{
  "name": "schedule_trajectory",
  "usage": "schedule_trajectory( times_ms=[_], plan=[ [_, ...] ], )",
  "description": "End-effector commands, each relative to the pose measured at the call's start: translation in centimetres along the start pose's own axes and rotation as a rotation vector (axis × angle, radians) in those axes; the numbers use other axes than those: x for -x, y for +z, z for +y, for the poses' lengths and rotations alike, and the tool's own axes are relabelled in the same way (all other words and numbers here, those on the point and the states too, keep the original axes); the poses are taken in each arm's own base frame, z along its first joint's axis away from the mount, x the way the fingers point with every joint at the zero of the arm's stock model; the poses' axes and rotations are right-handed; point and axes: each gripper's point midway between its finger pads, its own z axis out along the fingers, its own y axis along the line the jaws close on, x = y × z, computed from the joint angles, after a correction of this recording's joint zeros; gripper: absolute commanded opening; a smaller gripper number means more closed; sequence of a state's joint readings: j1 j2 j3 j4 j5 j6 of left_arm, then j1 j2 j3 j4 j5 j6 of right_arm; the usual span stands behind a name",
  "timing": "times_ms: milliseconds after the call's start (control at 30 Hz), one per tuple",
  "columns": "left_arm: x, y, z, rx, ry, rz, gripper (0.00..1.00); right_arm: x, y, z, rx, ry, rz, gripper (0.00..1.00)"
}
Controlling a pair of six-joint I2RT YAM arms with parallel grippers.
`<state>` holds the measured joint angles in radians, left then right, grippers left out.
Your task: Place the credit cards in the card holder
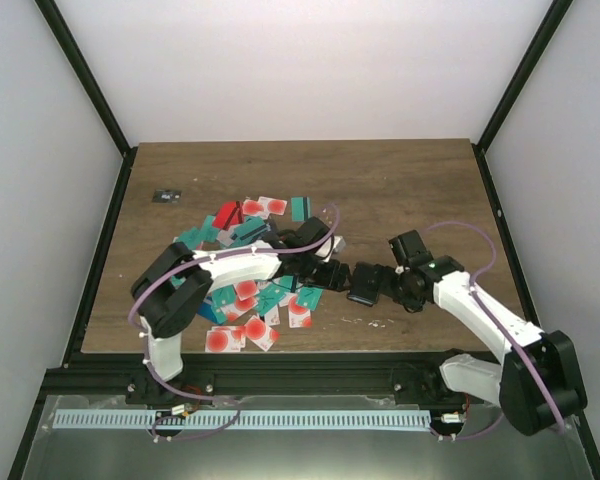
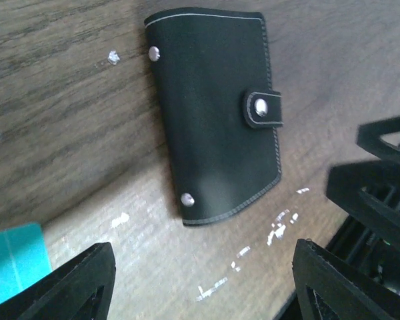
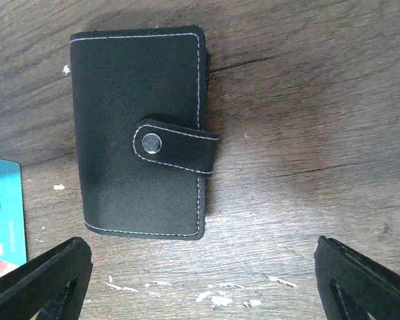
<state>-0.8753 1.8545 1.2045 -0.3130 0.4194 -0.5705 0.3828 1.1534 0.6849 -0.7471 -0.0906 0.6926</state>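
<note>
while the card holder [image 3: 140,133] lies flat on the table [image 3: 307,100], tab snapped over its front, the left gripper [image 2: 200,280] and right gripper [image 3: 200,273] hover beside it, fingers spread and empty. credit cards [image 1: 258,331] lie scattered to its left.
</note>
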Motion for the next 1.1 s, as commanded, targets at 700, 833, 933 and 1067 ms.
schedule_trajectory(
  times_ms=[700, 833, 933, 1067],
  plan=[
    [2.3, 6.5, -0.6, -0.021, -0.019, 0.041, 0.66, 1.2, 0.3, -0.4, 0.063, -0.008, -0.084, 0.95],
    [2.4, 6.9, -0.3, -0.004, -0.030, 0.050, 0.64, 1.7, 0.0, -0.2, 0.067, -0.015, -0.100, 0.96],
    [2.5, 7.2, -0.1, 0.002, -0.041, 0.055, 0.61, 1.9, 0.0, -0.1, 0.068, -0.018, -0.104, 0.97],
    [2.5, 7.5, 0.6, 0.037, -0.054, 0.061, 0.53, 1.9, 0.0, -0.2, 0.067, -0.022, -0.108, 0.97]
  ],
)
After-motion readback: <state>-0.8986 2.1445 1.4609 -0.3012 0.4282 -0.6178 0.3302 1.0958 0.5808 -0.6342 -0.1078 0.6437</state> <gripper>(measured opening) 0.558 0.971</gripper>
